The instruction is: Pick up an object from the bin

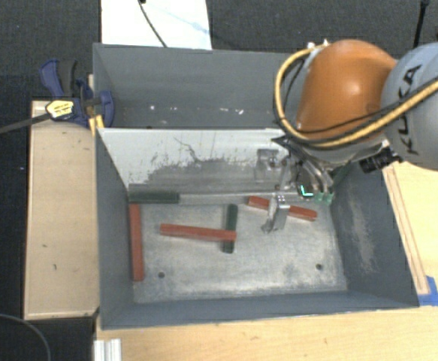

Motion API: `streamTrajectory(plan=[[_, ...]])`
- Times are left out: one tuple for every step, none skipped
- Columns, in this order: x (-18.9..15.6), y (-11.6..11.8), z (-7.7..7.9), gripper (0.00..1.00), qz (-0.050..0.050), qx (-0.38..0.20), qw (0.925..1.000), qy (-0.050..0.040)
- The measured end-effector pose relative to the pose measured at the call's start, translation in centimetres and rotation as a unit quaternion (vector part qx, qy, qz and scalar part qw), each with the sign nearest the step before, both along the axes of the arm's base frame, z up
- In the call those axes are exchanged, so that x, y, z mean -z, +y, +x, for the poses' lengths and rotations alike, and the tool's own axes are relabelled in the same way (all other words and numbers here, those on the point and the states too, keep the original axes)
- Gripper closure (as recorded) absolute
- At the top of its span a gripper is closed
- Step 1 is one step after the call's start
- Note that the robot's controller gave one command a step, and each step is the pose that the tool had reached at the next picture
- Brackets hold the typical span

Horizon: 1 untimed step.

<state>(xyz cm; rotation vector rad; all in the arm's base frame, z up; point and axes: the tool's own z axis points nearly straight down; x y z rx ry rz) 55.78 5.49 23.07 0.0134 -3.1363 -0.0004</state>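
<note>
My gripper (272, 221) hangs low in the right half of the bin, its tip down at the floor. It stands right at a short red stick (300, 212) that lies flat and slightly slanted, and it covers the stick's middle. To the left lie a small dark green stick (231, 221), roughly upright in the view, and a longer red stick (194, 232) that meets its lower end. I cannot make out anything held in the gripper.
A red stick (136, 244) lies along the left wall. A dark green stick (154, 198) lies at the back left, with a grey bar (212, 198) running on from it. The arm and its orange cover overhang the bin's right rear corner.
</note>
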Motion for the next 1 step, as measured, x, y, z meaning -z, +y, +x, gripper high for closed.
streamTrajectory(plan=[[-6.31,0.27,-0.63,0.0,0.0,-0.118,0.993,-0.0071]])
